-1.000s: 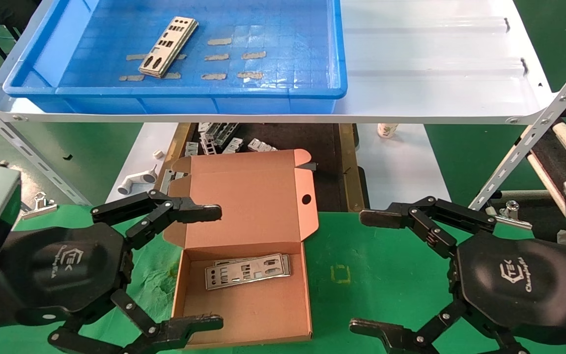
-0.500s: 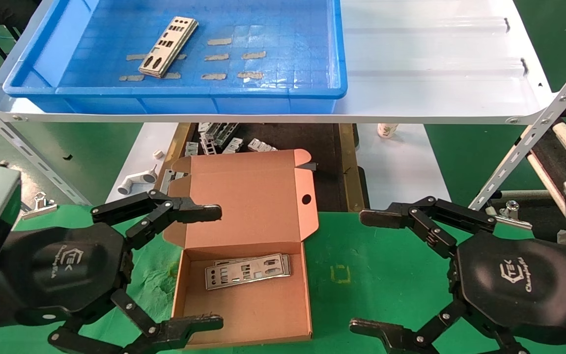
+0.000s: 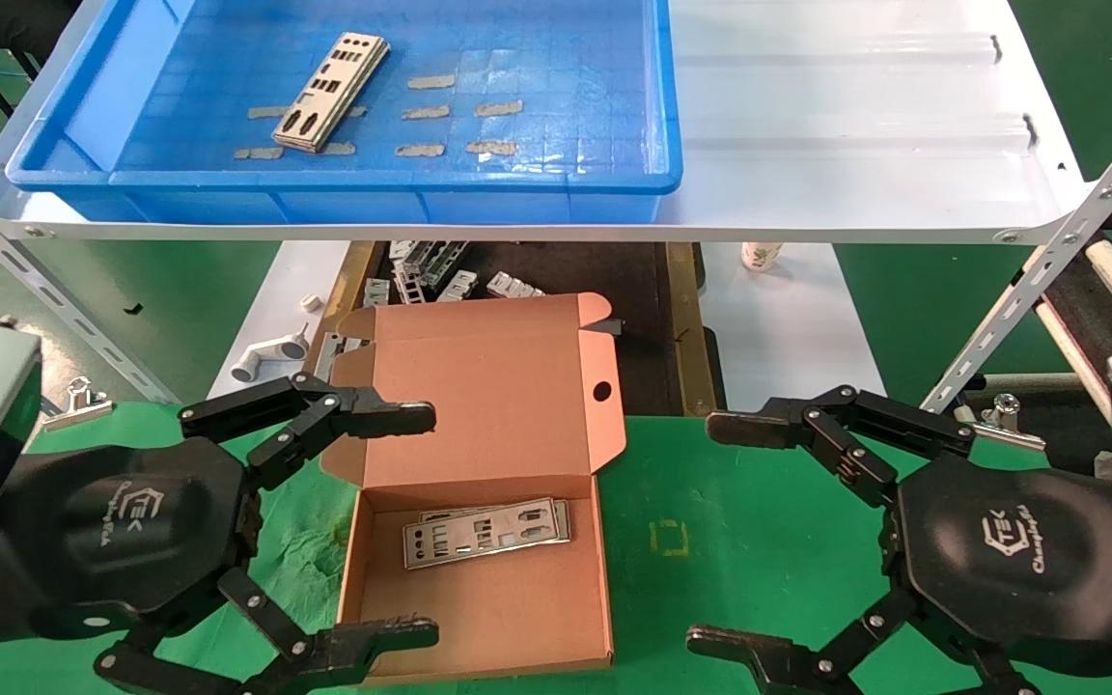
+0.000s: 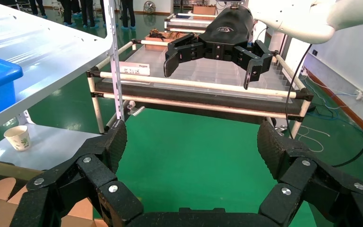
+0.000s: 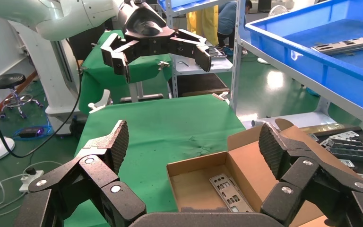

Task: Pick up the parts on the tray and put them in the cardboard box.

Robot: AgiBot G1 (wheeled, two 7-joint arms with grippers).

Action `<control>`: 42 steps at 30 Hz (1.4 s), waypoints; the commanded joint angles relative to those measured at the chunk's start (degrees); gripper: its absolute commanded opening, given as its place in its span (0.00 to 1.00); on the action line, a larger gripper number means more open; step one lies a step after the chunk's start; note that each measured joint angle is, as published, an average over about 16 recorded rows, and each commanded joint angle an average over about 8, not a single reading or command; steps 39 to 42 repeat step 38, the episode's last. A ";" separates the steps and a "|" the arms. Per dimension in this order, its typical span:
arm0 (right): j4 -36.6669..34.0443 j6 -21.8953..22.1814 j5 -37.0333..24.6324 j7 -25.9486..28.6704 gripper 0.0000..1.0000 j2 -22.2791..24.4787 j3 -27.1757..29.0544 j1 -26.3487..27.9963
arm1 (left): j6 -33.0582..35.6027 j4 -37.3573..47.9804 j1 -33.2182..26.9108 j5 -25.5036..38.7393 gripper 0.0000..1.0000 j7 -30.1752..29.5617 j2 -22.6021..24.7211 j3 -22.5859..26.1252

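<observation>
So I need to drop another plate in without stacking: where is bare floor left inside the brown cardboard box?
In the brown cardboard box, silver metal plates crowd the lid end. The floor between them and the near wall is bare.

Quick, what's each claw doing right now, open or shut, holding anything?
Left claw: open, holding nothing, beside the cardboard box.
Right claw: open, holding nothing, over the green mat.
</observation>
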 commanded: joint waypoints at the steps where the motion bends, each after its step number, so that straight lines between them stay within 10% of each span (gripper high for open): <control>1: 0.00 0.00 0.00 0.00 1.00 0.00 0.00 0.00 | 0.00 0.00 0.00 0.00 1.00 0.00 0.00 0.00; 42: 0.00 0.00 0.00 0.00 1.00 0.00 0.00 0.00 | 0.00 0.00 0.00 0.00 1.00 0.00 0.00 0.00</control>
